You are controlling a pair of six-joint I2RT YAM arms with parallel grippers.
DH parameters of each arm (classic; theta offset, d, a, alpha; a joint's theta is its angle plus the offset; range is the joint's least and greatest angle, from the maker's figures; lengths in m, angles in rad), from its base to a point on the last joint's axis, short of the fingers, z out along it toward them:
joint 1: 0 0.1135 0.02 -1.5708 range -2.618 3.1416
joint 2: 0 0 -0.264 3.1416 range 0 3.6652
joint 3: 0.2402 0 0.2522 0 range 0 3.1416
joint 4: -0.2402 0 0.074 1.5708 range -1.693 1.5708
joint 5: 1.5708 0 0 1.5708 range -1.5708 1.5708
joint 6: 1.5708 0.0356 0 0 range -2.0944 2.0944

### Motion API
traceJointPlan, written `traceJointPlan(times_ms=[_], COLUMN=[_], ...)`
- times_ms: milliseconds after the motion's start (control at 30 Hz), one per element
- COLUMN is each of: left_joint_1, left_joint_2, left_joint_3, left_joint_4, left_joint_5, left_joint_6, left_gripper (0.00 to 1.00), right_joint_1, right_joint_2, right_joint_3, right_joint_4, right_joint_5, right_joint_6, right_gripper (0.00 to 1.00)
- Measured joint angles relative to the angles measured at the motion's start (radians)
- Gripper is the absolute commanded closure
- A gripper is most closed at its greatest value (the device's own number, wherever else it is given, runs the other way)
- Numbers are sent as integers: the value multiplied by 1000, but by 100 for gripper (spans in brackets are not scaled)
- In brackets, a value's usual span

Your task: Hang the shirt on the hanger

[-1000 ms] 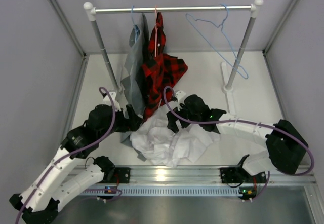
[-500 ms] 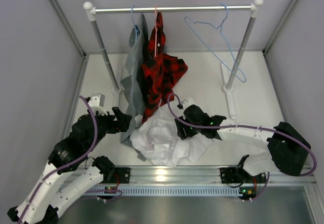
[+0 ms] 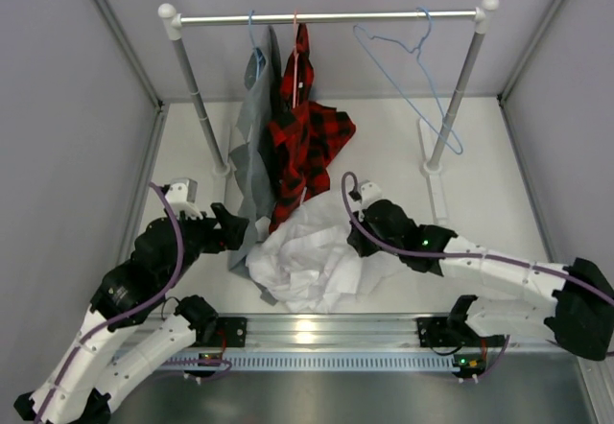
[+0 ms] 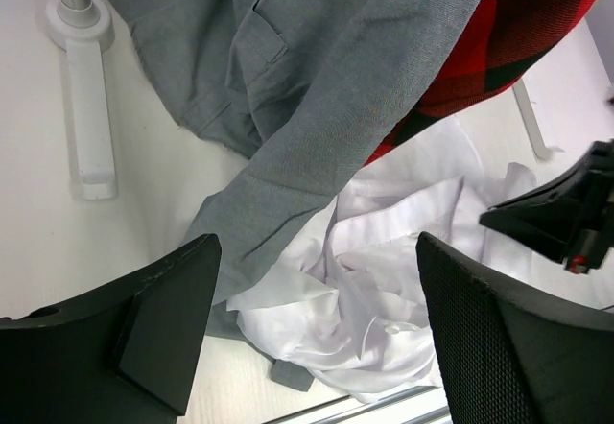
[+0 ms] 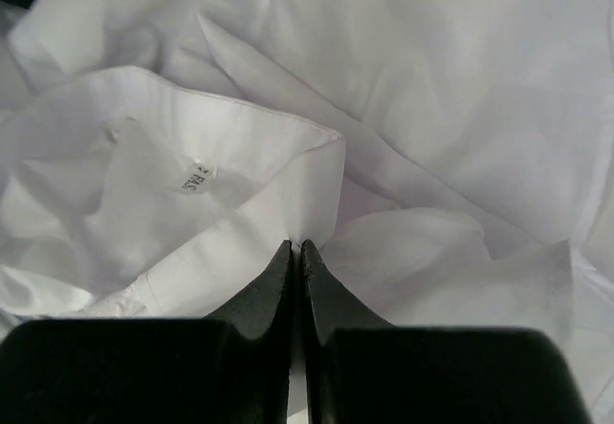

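The white shirt point(image 3: 307, 261) lies crumpled on the table in front of the rack. My right gripper point(image 3: 357, 242) rests on its right side. In the right wrist view that gripper point(image 5: 295, 247) is shut, pinching a fold of the shirt point(image 5: 432, 88) beside the collar label. My left gripper point(image 3: 235, 227) hovers open at the shirt's left edge. The left wrist view shows white cloth point(image 4: 384, 290) and grey cloth below the left gripper point(image 4: 317, 251), with nothing between its fingers. The light blue wire hanger point(image 3: 418, 52) hangs bare at the right end of the rail.
A grey shirt point(image 3: 251, 146) and a red-and-black plaid shirt point(image 3: 307, 136) hang from the rack's rail point(image 3: 326, 17), their tails reaching the table by the white shirt. The rack's feet point(image 3: 436, 189) point(image 4: 88, 107) stand left and right. An aluminium rail point(image 3: 317, 333) runs along the near edge.
The right gripper has shut on the white shirt's fold and shifted slightly right. The left arm pulled back to the left early on, staying open, then held still.
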Motion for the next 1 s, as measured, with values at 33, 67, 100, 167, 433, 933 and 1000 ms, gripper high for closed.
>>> traceJointPlan(times_ms=[33, 67, 100, 167, 433, 933, 1000], left_joint_1=[0, 0, 0, 0, 0, -179, -200], left_joint_2=[0, 0, 0, 0, 144, 420, 432], left_joint_3=[0, 0, 0, 0, -24, -150, -164], left_joint_4=[0, 0, 2, 13, 192, 335, 337], left_joint_5=[0, 2, 4, 17, 332, 442, 401], left_joint_6=[0, 1, 2, 8, 6, -38, -38], left_gripper=[13, 13, 13, 12, 12, 14, 14], right_joint_1=[1, 1, 2, 3, 4, 4, 4], right_joint_2=[-39, -80, -121, -208, -587, -864, -880], right_joint_3=[-4, -8, -12, -22, -89, -186, -188], right_joint_4=[-2, -5, -3, 0, -6, 8, 13], right_joint_5=[6, 12, 18, 30, 5, -253, -291], right_joint_6=[-2, -4, -9, -21, -106, -171, -172], right_gripper=[100, 100, 100, 100, 100, 100, 100])
